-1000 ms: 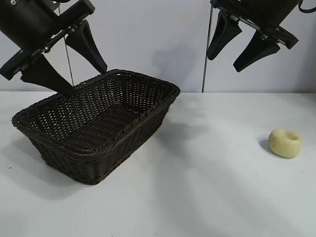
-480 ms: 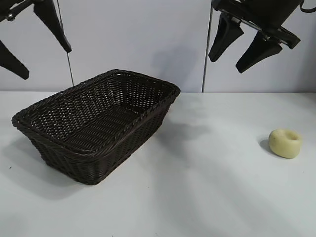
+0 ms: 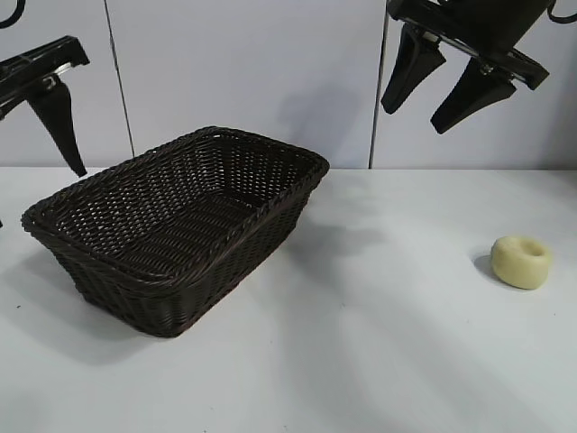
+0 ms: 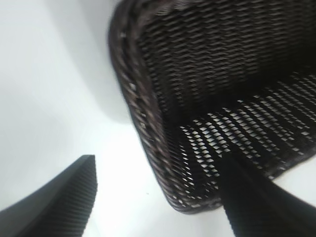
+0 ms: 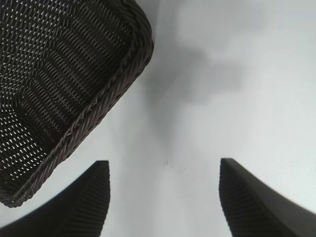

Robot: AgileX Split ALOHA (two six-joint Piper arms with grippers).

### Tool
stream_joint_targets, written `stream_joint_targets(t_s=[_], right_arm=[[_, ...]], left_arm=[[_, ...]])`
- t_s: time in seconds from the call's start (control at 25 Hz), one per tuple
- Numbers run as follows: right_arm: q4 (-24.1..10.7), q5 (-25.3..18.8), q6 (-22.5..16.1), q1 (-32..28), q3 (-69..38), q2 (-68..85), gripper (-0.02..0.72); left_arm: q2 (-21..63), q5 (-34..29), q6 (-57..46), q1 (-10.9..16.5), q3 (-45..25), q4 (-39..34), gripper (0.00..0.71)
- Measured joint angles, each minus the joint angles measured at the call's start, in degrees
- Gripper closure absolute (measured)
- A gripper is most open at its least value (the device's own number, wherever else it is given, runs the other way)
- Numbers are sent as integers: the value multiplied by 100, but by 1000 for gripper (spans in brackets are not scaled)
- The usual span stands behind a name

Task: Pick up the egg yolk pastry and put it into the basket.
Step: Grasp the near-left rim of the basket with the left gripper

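Note:
The egg yolk pastry [image 3: 521,262], a pale yellow puck with a dimpled top, lies on the white table at the right, far from the basket. The dark brown woven basket [image 3: 270,203] stands left of centre with nothing inside. High above the table's right half, between basket and pastry, hangs my right gripper [image 3: 413,119], open and holding nothing. At the far left, partly out of the exterior view, is my left gripper [image 3: 40,197], open and holding nothing, just outside the basket's left end. Neither wrist view shows the pastry.
The left wrist view looks down on a basket corner [image 4: 148,128] and bare table between the fingers [image 4: 59,202]. The right wrist view shows the basket's braided rim [image 5: 98,113] and bare table. A pale panelled wall [image 3: 243,72] stands behind.
The left gripper has swung away from above the basket's rear left rim, out to the far left. The right gripper, basket and pastry have stayed put.

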State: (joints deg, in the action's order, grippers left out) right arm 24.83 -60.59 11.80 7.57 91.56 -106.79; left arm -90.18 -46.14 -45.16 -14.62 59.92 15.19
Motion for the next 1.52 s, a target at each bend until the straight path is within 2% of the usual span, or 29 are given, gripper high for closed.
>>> stream_joint_targets(t_s=[0.24,0.72,0.92,1.0,1.2,1.24,1.28,1.52], right_arm=[[0,0,0,0,0,0,239],[-41,0,0,0,0,0,239],[-41,0,0,0,0,0,239],[-41,5,0,0,0,0,239],[-55,5,0,0,0,0,239],[-55,5,0,0,0,0,239],[-55,5,0,0,0,0,239],[-55,5,0,0,0,0,239]], left_arm=[[-139,321,-36,-29,-127,85,203],[-1234,901,-36,-34,-127,218,203],[-1473,1007,117,-34,-127,489,212],[-1481,1018,167,-34,-127,510,271],[-1481,1059,179,-34,-127,529,556],[-1481,1128,144,-34,-127,562,590],[-1481,1218,139,-34,-127,570,608],[-1474,1177,179,-34,-127,644,609]])
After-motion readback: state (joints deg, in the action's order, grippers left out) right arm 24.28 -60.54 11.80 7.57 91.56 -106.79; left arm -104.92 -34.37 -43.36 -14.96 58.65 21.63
